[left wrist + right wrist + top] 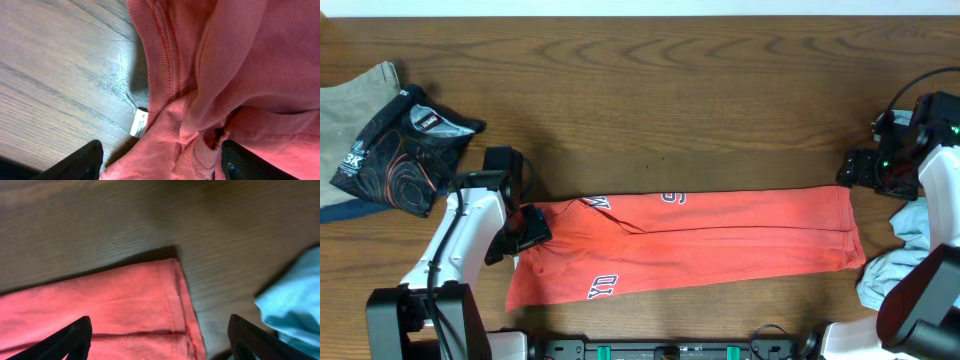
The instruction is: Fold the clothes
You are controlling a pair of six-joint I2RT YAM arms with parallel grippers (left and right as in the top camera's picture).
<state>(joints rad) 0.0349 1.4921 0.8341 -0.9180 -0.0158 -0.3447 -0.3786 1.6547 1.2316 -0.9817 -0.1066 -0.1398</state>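
The coral-red tee (700,240) lies as a long band at centre, its white lettering cut off by folds, the left gripper (528,228) splayed wide over its nine-o'clock end and the right gripper (850,172) splayed at three o'clock.

Matt ribbed cloth tee (720,235), smooth grained wood table (670,100)
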